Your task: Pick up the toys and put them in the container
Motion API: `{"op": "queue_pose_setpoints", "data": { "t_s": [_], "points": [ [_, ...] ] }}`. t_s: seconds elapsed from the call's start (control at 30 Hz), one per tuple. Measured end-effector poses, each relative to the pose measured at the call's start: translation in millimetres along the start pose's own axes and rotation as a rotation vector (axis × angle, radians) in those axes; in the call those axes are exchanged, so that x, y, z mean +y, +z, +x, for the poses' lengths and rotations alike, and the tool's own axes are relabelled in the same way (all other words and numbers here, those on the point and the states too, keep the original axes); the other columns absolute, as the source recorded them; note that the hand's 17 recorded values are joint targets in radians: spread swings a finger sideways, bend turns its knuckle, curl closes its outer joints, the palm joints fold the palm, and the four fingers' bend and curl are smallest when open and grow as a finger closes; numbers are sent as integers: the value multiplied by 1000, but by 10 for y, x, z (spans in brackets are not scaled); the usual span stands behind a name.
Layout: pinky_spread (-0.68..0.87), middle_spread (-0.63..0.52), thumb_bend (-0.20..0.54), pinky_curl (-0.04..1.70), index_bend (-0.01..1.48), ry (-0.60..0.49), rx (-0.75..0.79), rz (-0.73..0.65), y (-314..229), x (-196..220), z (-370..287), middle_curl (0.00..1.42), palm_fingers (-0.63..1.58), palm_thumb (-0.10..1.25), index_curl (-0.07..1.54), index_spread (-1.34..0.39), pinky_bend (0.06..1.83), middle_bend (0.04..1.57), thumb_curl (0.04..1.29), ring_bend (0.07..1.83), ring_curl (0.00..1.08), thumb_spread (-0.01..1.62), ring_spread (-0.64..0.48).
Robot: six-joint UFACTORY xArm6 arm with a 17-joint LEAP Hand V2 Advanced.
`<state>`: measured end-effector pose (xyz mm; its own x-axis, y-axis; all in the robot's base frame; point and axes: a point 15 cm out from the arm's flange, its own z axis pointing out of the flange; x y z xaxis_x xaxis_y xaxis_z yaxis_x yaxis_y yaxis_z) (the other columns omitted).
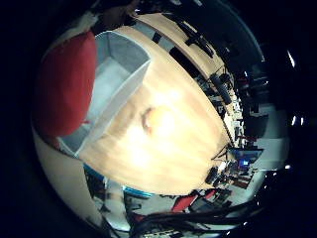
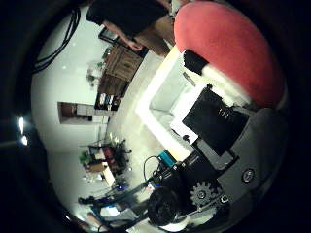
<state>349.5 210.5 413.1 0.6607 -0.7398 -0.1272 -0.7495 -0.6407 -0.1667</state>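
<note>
A big red soft toy (image 1: 64,84) fills the side of the little finger side palm view, close to the palm and in front of a pale rectangular container (image 1: 117,84) that stands on the wooden table (image 1: 178,139). In the thumb side palm view the red toy (image 2: 228,44) lies against my right hand (image 2: 224,126), whose black and white fingers (image 2: 196,64) curl up to its edge. The container's pale wall (image 2: 165,92) shows below it. A small tan toy (image 1: 151,121) lies on the table beside the container.
The table's far edge borders desks with screens and chairs (image 1: 233,109). The thumb side palm view shows a white floor, a wooden cabinet (image 2: 121,68) and shelves with clutter (image 2: 102,160) far off.
</note>
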Motion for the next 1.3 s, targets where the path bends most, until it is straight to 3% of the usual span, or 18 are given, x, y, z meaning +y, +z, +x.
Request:
{"op": "queue_pose_setpoints", "data": {
  "t_s": [0.47,0.83,0.93,0.97,1.0,1.03,1.13,1.3],
  "points": [
    [-489,-455,-21,504,207,-73,-15,-24,111,-4,-290,602,1128,1059,713,-628,1196,745,343,1180,475,1038,-365],
    [-483,-480,-29,516,154,-92,-18,-34,153,-9,-318,609,1065,913,694,-625,1222,666,300,1162,479,1101,-380],
    [-508,-490,-79,523,137,-98,-18,-32,164,-25,-313,603,913,729,677,-612,1221,605,257,1153,486,1109,-386],
    [-520,-480,-99,520,119,-100,-16,-23,163,-51,-306,589,813,663,667,-604,1219,561,244,1148,485,1104,-388],
    [-526,-455,-124,525,133,-104,-13,-12,160,-80,-296,576,587,498,656,-585,1221,496,216,1086,475,1075,-379],
    [-521,-443,-113,530,147,-109,-12,-6,158,-95,-292,579,536,465,659,-575,1211,495,213,1072,480,1068,-376],
    [-320,-351,-95,480,213,-119,-17,-24,249,-57,-281,548,134,240,632,-543,977,459,195,858,412,976,-293],
    [-54,-253,-47,371,186,-126,-30,-67,430,67,-239,481,97,120,545,-499,853,381,219,691,308,874,-188]
  ]
}}
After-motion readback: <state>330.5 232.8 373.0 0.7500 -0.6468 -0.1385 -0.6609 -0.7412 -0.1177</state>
